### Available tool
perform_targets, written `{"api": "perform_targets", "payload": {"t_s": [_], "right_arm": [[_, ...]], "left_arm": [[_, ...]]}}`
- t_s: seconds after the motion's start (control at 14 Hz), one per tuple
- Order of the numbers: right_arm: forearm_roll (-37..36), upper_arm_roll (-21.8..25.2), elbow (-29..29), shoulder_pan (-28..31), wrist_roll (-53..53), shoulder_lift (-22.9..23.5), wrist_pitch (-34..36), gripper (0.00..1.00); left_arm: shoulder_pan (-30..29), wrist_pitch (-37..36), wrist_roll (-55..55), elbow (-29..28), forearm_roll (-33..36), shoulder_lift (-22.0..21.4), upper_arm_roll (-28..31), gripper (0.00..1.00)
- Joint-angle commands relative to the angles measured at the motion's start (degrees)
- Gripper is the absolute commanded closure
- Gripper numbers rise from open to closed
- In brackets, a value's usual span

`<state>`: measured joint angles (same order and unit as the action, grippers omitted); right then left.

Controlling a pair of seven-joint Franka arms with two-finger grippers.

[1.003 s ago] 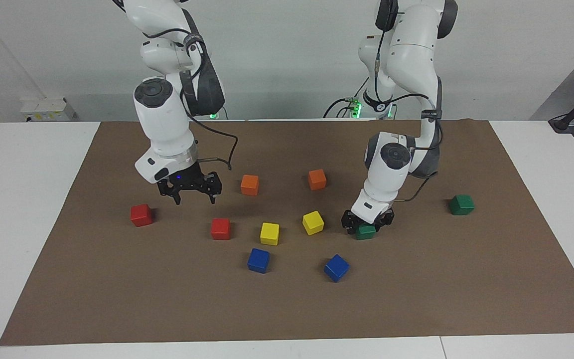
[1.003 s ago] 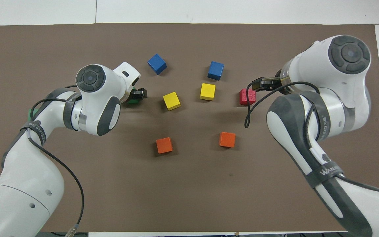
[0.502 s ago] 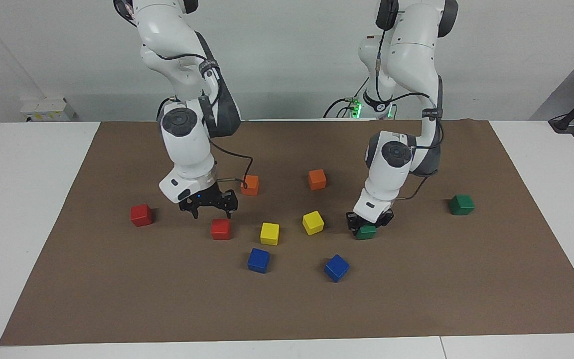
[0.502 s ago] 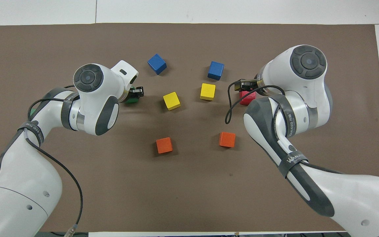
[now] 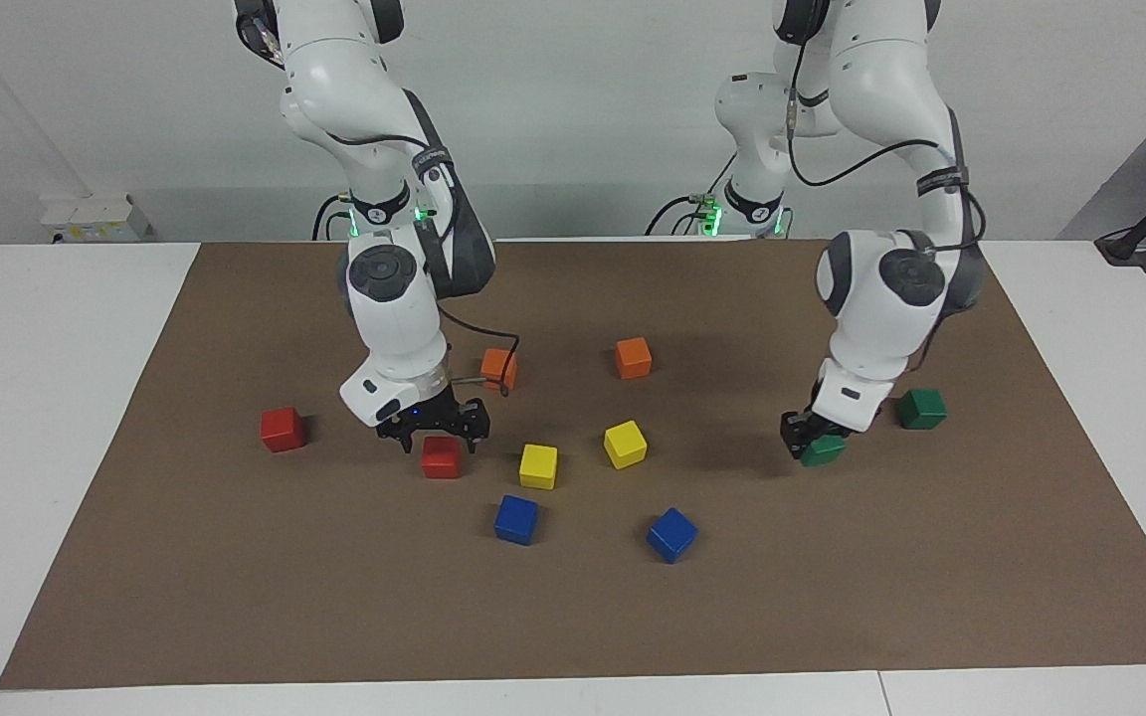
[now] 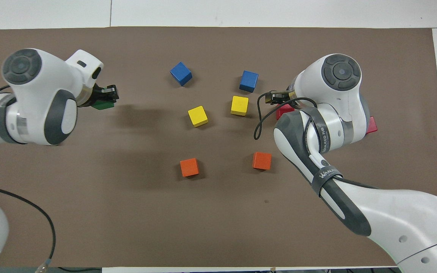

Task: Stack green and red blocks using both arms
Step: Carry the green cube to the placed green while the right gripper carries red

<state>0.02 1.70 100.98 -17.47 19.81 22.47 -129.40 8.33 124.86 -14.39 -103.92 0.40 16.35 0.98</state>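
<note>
The left tool (image 5: pixel 812 440) pinches a green block (image 5: pixel 823 449), lifted over the brown mat beside the second green block (image 5: pixel 922 408). To stack well, it should centre the held block squarely above that one and lower straight down before letting go. The right tool (image 5: pixel 434 435), fingers spread, hovers above a red block (image 5: pixel 442 456) and should close only once low enough. The facing view shows the other red block (image 5: pixel 283 429) whole, and the resting green block, which the overhead view hides under the arms.
</note>
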Motion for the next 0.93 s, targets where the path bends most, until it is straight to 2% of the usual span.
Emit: {"api": "perform_targets", "payload": {"t_s": [0.0, 0.29, 0.43, 0.64, 0.86], "right_arm": [[0.25, -0.38, -0.78, 0.95, 0.58, 1.61, -0.94, 0.0], [0.34, -0.38, 1.05, 0.95, 0.76, 1.53, -2.34, 0.0], [0.34, -0.38, 2.12, 0.86, 0.85, 1.44, -3.4, 0.0], [1.13, -0.38, 4.22, 0.86, 0.76, 1.26, -5.23, 0.0], [1.13, -0.38, 6.34, 0.68, 0.76, 1.0, -8.32, 0.0]], "left_arm": [[-5.23, -3.3, 9.34, -2.68, 1.01, -4.03, -0.54, 1.0], [-13.06, -4.54, 24.65, -4.18, 1.01, -5.8, -0.54, 1.0], [-15.53, -2.62, 30.01, -6.02, 1.01, -6.32, -0.54, 1.0], [-17.11, 4.32, 32.14, -11.46, 1.01, -7.81, -0.54, 1.0], [-18.88, 5.3, 32.32, -12.97, 1.01, -8.26, -0.63, 1.0]]}}
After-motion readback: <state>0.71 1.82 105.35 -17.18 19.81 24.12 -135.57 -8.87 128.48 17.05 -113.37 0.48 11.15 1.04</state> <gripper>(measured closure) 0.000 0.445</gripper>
